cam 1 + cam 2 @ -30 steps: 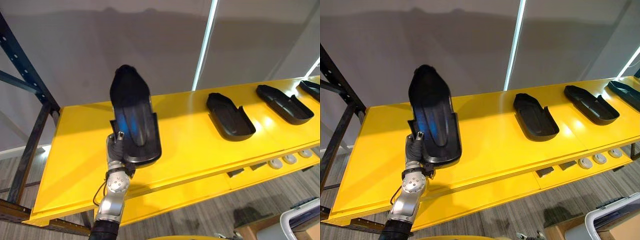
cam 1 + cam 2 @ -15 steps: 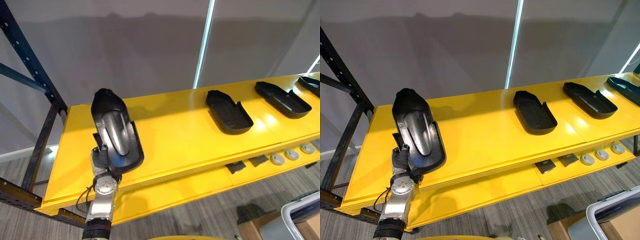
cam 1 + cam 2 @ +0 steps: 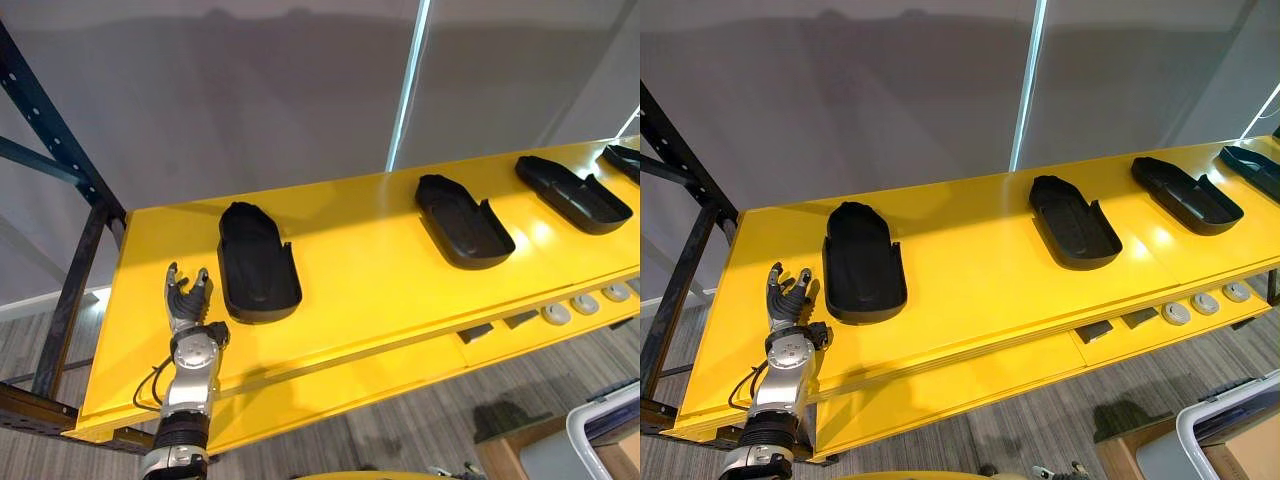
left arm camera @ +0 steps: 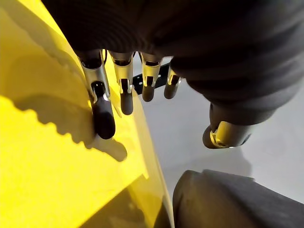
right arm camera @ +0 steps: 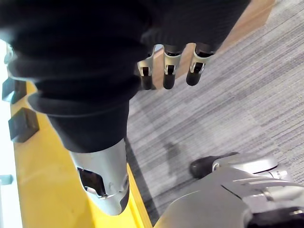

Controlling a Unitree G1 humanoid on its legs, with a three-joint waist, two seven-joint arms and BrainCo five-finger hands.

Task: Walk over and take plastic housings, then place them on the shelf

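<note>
A black plastic housing (image 3: 258,262) lies flat, hollow side up, at the left end of the yellow shelf (image 3: 360,270). My left hand (image 3: 187,295) hovers just to its left near the shelf's front edge, fingers straight and spread, holding nothing. In the left wrist view the fingers (image 4: 103,114) reach out over the yellow surface, with the housing's dark edge (image 4: 228,202) beside them. Three more black housings (image 3: 463,220) (image 3: 572,194) (image 3: 625,160) lie in a row further right on the shelf. My right hand (image 5: 166,71) hangs open and idle over the grey floor.
A dark blue rack upright (image 3: 60,180) stands at the shelf's left end. Under the shelf's front, a lower yellow ledge carries small grey discs (image 3: 585,303) and dark blocks (image 3: 478,333). A box and a bin (image 3: 600,440) sit on the floor at lower right. A grey wall backs the shelf.
The left hand has lowered the housing from upright to flat on the shelf, let go of it, straightened its fingers and drawn back to the housing's left.
</note>
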